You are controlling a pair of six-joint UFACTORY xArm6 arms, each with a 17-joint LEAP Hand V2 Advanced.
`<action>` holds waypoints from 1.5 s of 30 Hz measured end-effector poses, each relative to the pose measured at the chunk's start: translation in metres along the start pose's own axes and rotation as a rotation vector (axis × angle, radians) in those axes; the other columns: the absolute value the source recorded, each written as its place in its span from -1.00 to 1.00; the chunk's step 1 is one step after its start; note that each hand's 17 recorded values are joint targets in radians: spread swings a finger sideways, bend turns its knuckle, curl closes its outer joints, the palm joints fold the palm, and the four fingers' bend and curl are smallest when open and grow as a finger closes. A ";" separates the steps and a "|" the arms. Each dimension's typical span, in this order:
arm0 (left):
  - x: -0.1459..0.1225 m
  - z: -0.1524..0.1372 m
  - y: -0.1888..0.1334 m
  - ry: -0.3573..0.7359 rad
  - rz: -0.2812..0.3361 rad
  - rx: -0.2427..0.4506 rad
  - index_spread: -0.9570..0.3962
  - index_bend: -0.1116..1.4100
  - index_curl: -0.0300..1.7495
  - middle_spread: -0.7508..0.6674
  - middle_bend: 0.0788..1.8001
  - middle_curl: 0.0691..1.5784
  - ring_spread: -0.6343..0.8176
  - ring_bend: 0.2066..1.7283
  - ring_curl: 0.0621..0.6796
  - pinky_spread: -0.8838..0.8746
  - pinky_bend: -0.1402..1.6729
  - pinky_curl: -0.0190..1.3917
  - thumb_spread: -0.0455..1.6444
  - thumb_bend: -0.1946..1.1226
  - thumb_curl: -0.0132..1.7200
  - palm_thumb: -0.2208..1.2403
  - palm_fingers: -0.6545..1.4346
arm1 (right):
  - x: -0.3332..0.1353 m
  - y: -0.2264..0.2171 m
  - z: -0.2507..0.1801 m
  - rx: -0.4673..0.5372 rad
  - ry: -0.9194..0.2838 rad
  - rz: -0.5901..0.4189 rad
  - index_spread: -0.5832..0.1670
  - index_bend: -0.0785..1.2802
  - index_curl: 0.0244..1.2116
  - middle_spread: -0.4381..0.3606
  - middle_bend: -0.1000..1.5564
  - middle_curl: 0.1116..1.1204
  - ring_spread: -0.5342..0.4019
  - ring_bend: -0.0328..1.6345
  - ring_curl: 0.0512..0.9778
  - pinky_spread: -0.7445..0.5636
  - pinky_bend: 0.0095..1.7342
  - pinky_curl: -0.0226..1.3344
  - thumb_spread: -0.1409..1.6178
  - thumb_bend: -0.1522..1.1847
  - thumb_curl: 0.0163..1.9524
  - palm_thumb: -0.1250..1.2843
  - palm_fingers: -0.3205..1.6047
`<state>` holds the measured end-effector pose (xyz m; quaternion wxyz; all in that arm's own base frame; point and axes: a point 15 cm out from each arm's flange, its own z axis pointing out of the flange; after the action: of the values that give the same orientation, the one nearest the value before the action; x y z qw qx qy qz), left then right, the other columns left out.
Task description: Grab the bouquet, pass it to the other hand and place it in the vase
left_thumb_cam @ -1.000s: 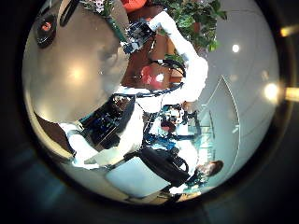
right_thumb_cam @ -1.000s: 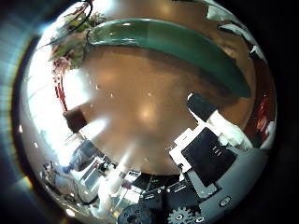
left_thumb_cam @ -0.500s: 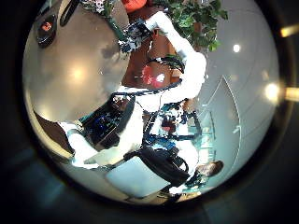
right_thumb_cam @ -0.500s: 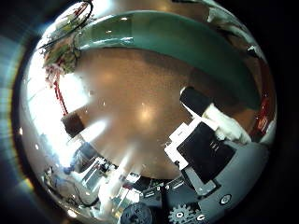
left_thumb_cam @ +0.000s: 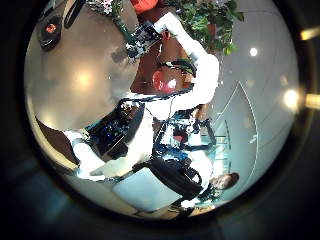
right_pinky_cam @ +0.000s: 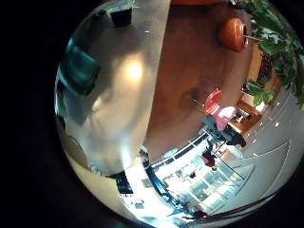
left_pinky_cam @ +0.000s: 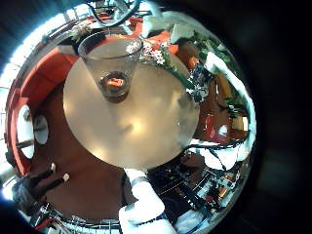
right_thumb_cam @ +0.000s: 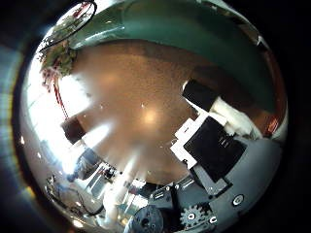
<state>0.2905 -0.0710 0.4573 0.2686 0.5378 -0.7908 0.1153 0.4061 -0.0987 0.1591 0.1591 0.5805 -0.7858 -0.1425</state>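
Bouquet (left_pinky_cam: 146,46) lying on table (left_pinky_cam: 136,127) behind glass vase (left_pinky_cam: 110,66), partly hidden, right hand (left_pinky_cam: 200,80) hovering nearby, fingers' spread unclear, left hand's (left_thumb_cam: 160,165) too.

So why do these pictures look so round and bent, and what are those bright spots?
Every view is a very wide-angle circle with dark edges, so straight lines curve. In the left little finger side palm view, lamps glare off the round table beneath the clear vase. In the right thumb side palm view, a similar sheen sits on the tabletop.
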 end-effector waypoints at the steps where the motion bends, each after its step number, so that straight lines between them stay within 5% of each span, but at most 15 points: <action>1: 0.000 0.000 0.000 0.001 0.000 -0.001 0.58 -0.62 -0.55 0.56 -0.86 -0.62 0.61 -0.62 -0.60 0.58 -0.64 -0.57 0.40 -0.74 -0.62 -0.25 -0.20 | 0.000 0.000 0.000 0.000 0.001 -0.001 -0.28 -0.49 -0.27 -0.32 -0.01 -0.23 -0.38 0.35 -0.42 -0.17 -0.09 -0.39 0.22 -0.81 -0.52 0.25 0.13; 4: 0.000 0.000 0.000 0.001 -0.001 0.000 0.58 -0.62 -0.55 0.56 -0.86 -0.62 0.61 -0.62 -0.60 0.58 -0.64 -0.57 0.40 -0.74 -0.62 -0.25 -0.20 | -0.001 0.002 0.000 -0.005 0.011 -0.007 -0.48 -0.39 -0.22 -0.45 0.07 -0.18 -0.44 0.37 -0.40 -0.43 0.01 -0.39 0.20 -0.79 -0.50 0.32 0.50; 7: 0.000 0.000 0.000 0.000 -0.001 0.001 0.58 -0.62 -0.55 0.56 -0.86 -0.62 0.61 -0.62 -0.60 0.58 -0.64 -0.57 0.40 -0.74 -0.62 -0.25 -0.20 | 0.002 0.001 -0.003 0.006 0.048 -0.022 -0.55 0.01 0.02 -0.47 0.27 -0.01 -0.42 0.46 -0.25 -0.49 0.12 -0.30 0.16 -0.77 -0.47 0.44 0.78; 13: 0.000 -0.001 -0.001 0.002 0.003 0.004 0.58 -0.62 -0.55 0.56 -0.86 -0.62 0.61 -0.62 -0.60 0.58 -0.64 -0.57 0.40 -0.74 -0.62 -0.25 -0.20 | 0.002 -0.004 -0.032 0.114 0.055 -0.006 -0.49 0.46 0.33 -0.46 0.53 0.24 -0.36 0.67 -0.03 -0.35 0.46 -0.09 0.12 -0.67 -0.37 0.74 0.62; 17: -0.002 -0.006 -0.002 0.003 0.001 0.017 0.58 -0.62 -0.55 0.56 -0.86 -0.62 0.61 -0.63 -0.60 0.58 -0.64 -0.57 0.40 -0.74 -0.62 -0.25 -0.20 | 0.000 -0.017 -0.086 0.336 0.039 -0.003 -0.40 0.63 0.45 -0.40 0.65 0.35 -0.34 0.77 0.09 -0.26 0.55 0.02 0.12 -0.62 -0.30 0.81 0.55; 22: -0.003 -0.010 0.000 0.010 -0.003 0.028 0.58 -0.62 -0.55 0.56 -0.86 -0.62 0.61 -0.62 -0.59 0.58 -0.64 -0.57 0.40 -0.74 -0.62 -0.25 -0.19 | 0.016 0.009 -0.138 0.536 0.075 -0.010 -0.30 0.72 0.52 -0.35 0.72 0.41 -0.30 0.84 0.19 -0.19 0.58 0.11 0.12 -0.60 -0.22 0.84 0.49; 32: 0.001 -0.016 -0.003 -0.003 -0.020 0.041 0.58 -0.62 -0.55 0.57 -0.86 -0.61 0.61 -0.62 -0.58 0.57 -0.64 -0.58 0.40 -0.74 -0.62 -0.25 -0.19 | 0.023 0.074 -0.265 1.088 0.063 -0.080 -0.17 0.78 0.56 -0.26 0.77 0.44 -0.27 0.87 0.28 -0.12 0.54 0.23 0.12 -0.59 -0.08 0.82 0.48; 38: 0.004 -0.015 -0.008 0.002 -0.031 0.036 0.58 -0.62 -0.55 0.57 -0.86 -0.61 0.61 -0.63 -0.58 0.57 -0.64 -0.58 0.40 -0.73 -0.62 -0.25 -0.19 | 0.038 0.116 -0.311 1.238 -0.018 -0.046 -0.13 0.80 0.56 -0.24 0.77 0.44 -0.26 0.87 0.31 -0.12 0.51 0.29 0.12 -0.62 0.00 0.77 0.48; 45: 0.012 -0.014 -0.023 0.053 -0.036 0.039 0.58 -0.62 -0.55 0.56 -0.86 -0.61 0.61 -0.62 -0.59 0.57 -0.64 -0.58 0.40 -0.74 -0.62 -0.25 -0.19 | 0.021 0.155 -0.353 1.308 -0.364 -0.050 -0.09 0.82 0.53 -0.22 0.77 0.42 -0.25 0.86 0.31 -0.12 0.46 0.34 0.12 -0.66 0.07 0.73 0.50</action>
<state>0.3126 -0.0834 0.4733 0.2811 0.5540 -0.7710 0.1401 0.4128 -0.0887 0.5445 -0.3628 0.5422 -0.7108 0.2631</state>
